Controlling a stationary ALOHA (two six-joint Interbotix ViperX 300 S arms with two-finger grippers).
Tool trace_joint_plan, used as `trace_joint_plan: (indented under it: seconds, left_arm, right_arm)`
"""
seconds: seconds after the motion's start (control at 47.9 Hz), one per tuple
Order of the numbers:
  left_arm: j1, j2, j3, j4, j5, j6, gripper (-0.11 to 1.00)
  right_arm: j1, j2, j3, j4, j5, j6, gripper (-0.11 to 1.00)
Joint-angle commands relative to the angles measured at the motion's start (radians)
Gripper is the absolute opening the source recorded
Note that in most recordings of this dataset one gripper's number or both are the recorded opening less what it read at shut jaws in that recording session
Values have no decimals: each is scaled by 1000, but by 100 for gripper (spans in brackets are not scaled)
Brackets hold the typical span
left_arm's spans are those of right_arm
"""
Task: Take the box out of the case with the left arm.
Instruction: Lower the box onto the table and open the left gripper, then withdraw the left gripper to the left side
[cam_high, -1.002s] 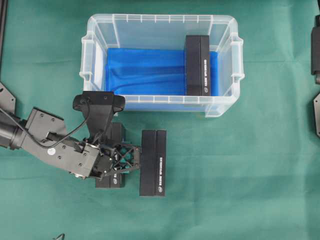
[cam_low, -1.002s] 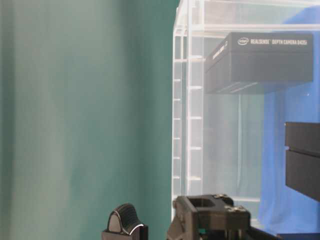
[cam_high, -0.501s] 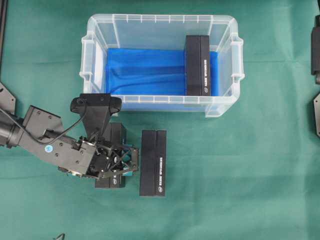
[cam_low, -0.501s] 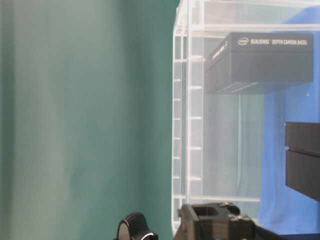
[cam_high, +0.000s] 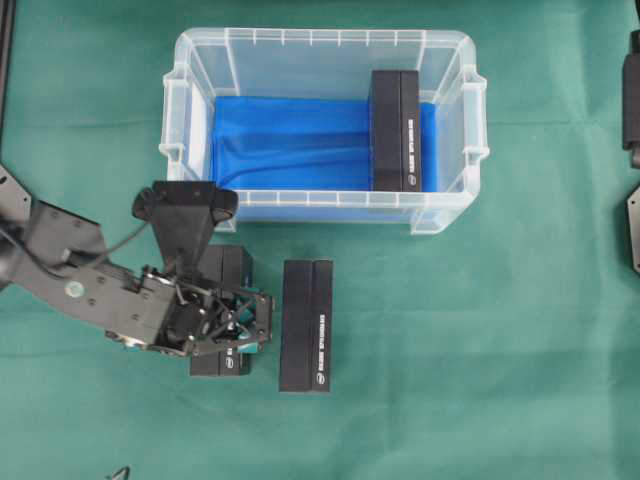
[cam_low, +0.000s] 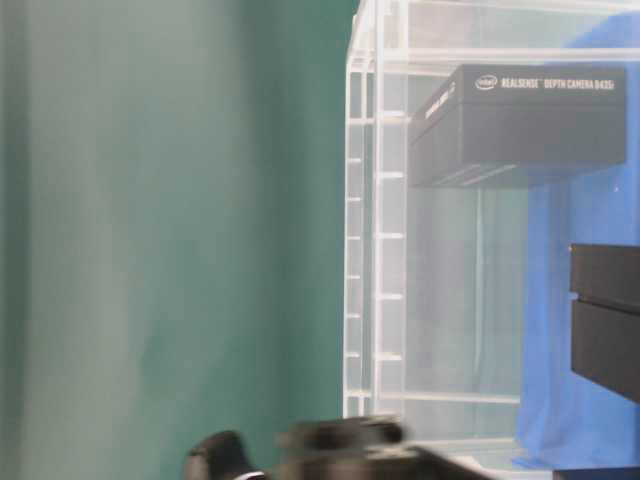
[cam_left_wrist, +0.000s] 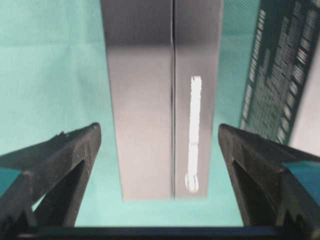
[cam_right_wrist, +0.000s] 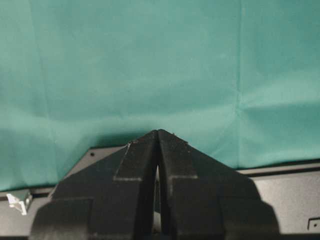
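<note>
The clear case (cam_high: 200, 60) with its blue lining holds one black box (cam_high: 395, 130) upright along its right side, also seen through the wall in the table-level view (cam_low: 520, 120). Two more black boxes lie on the green cloth in front of the case, one (cam_high: 307, 325) free and one (cam_high: 236, 266) partly under my left gripper (cam_high: 232, 322). In the left wrist view that box (cam_left_wrist: 150, 100) lies flat between the open fingers (cam_left_wrist: 65, 160), with cloth showing on both sides and no contact. My right gripper (cam_right_wrist: 158, 132) is shut, empty, over bare cloth.
The right arm's parts (cam_high: 630, 90) sit at the far right edge. Green cloth covers the table. The second outside box (cam_left_wrist: 277, 75) lies just right of my left gripper's right finger. The left arm (cam_low: 340, 450) is a blur low in the table-level view.
The left gripper's jaws have spread wide off the box on the cloth. The arm has barely moved, and the box stays put.
</note>
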Motion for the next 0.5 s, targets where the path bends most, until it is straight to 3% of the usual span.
trace_joint_plan:
  seconds: [0.0, 0.271, 0.48]
  left_arm:
    - [2, -63, -49, -2, 55, 2, 97]
    - [2, -141, -207, 14, 324, 8, 97]
    - [2, -153, -230, 17, 357, 26, 97]
  right_arm:
    - [-2, -2, -12, 0, -6, 0, 1]
    - [-2, -2, -12, -2, -6, 0, 1]
    - [-2, -2, -11, 0, -6, 0, 1]
